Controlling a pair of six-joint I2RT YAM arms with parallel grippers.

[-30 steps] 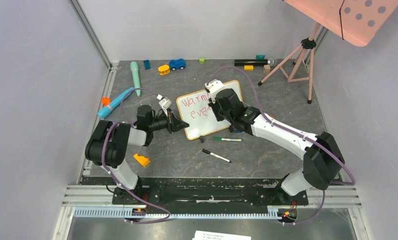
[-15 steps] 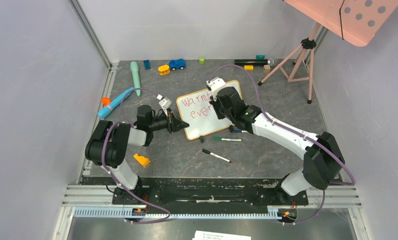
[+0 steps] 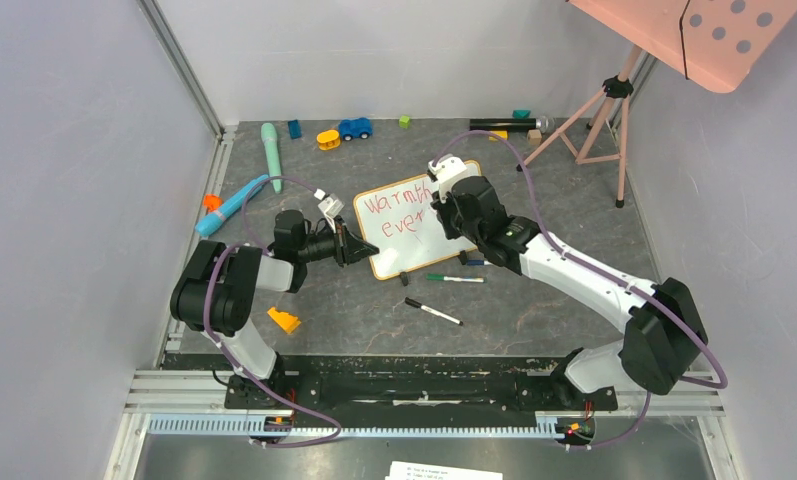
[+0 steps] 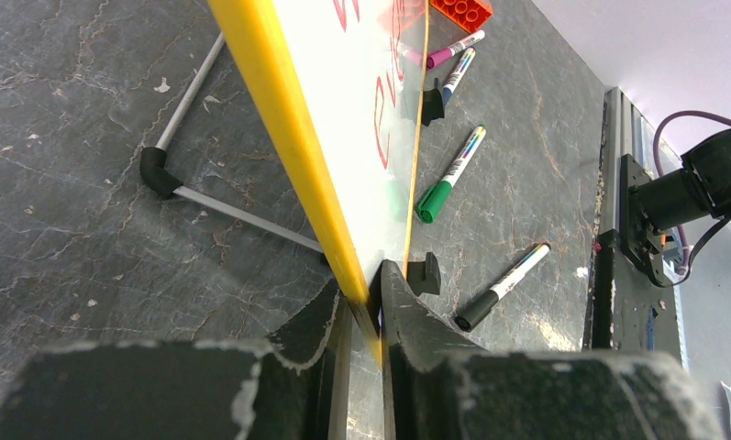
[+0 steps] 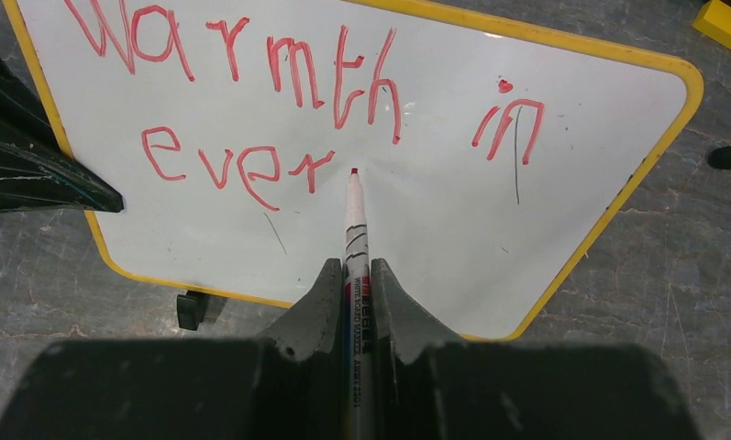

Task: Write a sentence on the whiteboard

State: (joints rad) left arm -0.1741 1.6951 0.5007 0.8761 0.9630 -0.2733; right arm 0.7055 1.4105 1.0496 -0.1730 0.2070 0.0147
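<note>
Pinching a red marker [image 5: 354,220] lengthwise, the right claw [image 5: 354,270] has its tip just right of the sentence [image 5: 242,165] ending "ever" on the whiteboard [image 5: 435,229], whose edge the left claw [image 4: 361,293] clamps.

Lab cell: grey wall panels [image 3: 64,200], aluminium rails [image 3: 174,385]

Green marker [image 3: 455,278], black marker [image 3: 433,311], orange block [image 3: 284,321], blue toy car [image 3: 354,128], perhaps a microphone [image 3: 511,124]

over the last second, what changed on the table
The right gripper, shut on the red marker, shifted right over the whiteboard, uncovering more of the sentence. The left gripper stays clamped on the board's edge; the loose pens lie unmoved.
</note>
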